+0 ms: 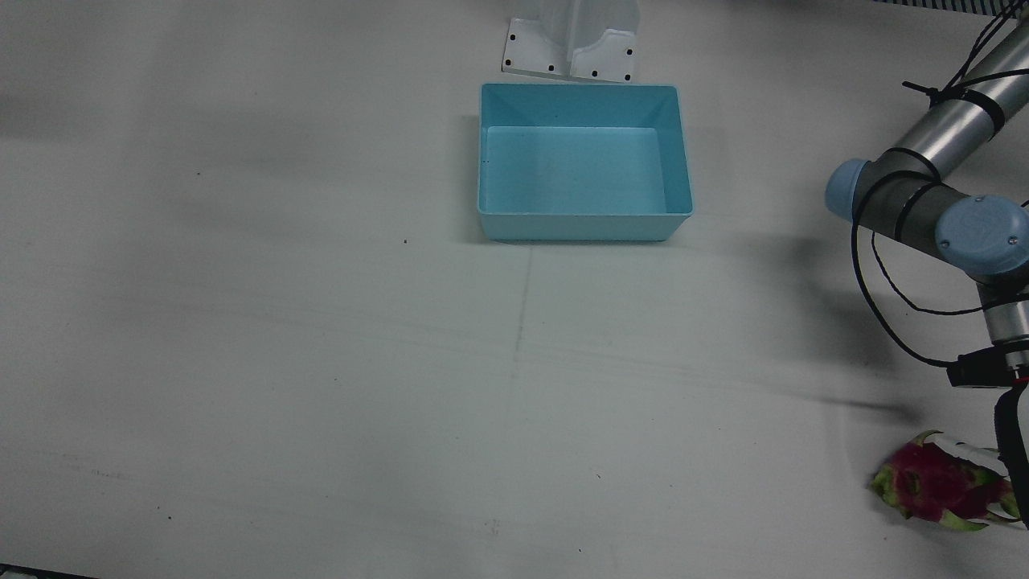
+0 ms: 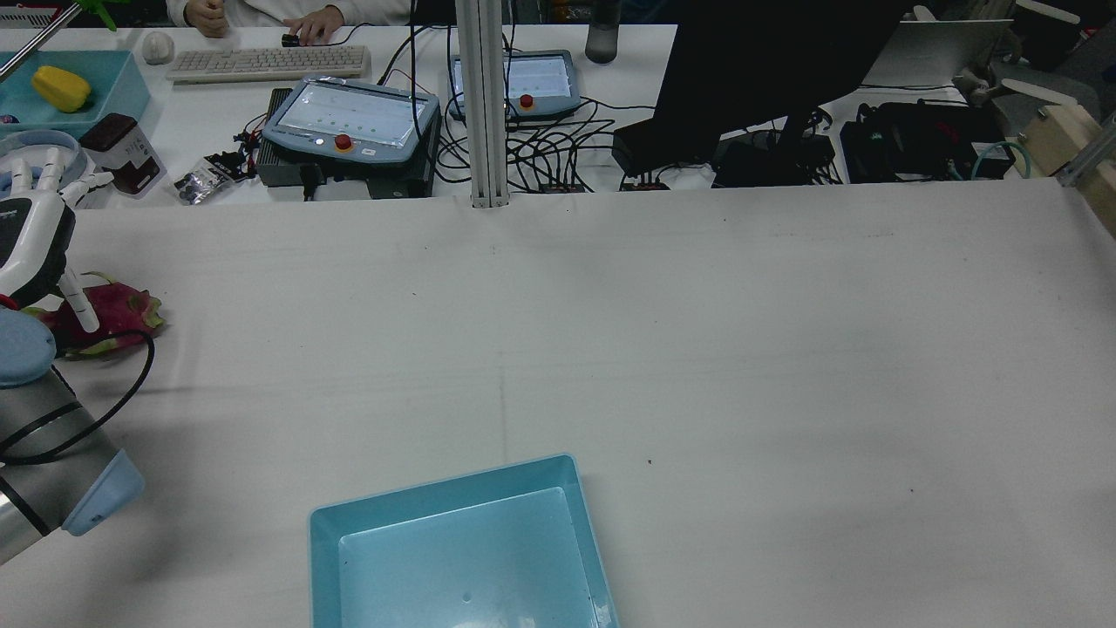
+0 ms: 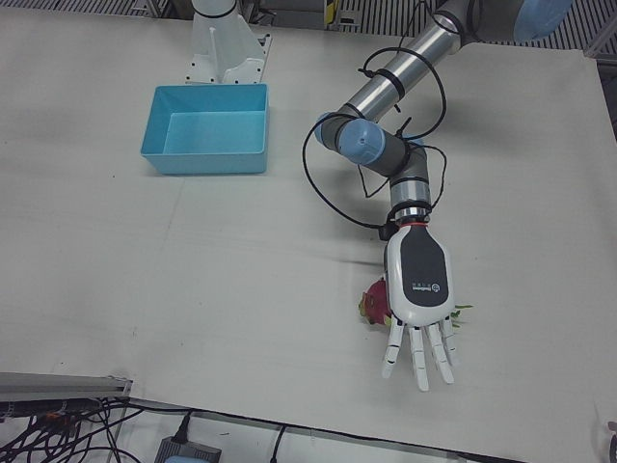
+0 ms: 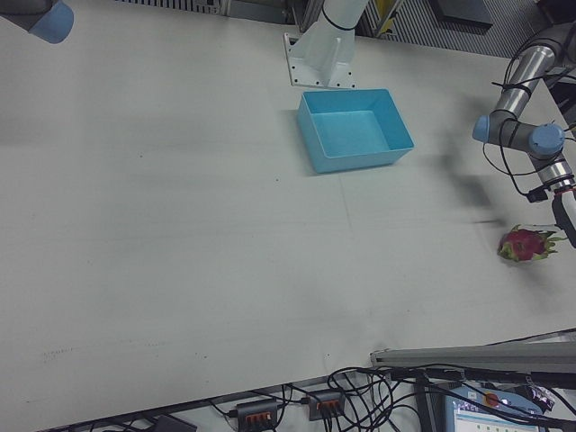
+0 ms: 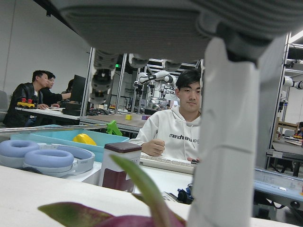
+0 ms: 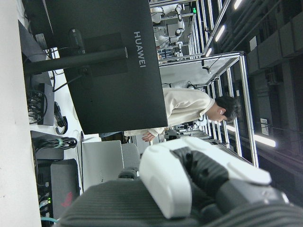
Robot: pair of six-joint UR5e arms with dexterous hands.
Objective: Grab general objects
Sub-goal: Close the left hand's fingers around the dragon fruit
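A pink dragon fruit (image 1: 936,490) with green scales lies on the white table near the edge on the left arm's side. It also shows in the rear view (image 2: 109,316), the left-front view (image 3: 374,301) and the right-front view (image 4: 525,244). My left hand (image 3: 418,292) hovers just above it, palm down, fingers straight and spread, holding nothing. In the left hand view a finger (image 5: 227,142) hangs over the fruit's leaf tips (image 5: 142,189). My right hand (image 6: 189,184) shows only in its own view, too partly to judge.
An empty light-blue bin (image 1: 579,229) stands near the arms' white pedestal (image 1: 571,48); it also shows in the left-front view (image 3: 202,162). Beyond the table's far edge are teach pendants (image 2: 349,122), a keyboard (image 2: 261,61) and a monitor (image 2: 767,61).
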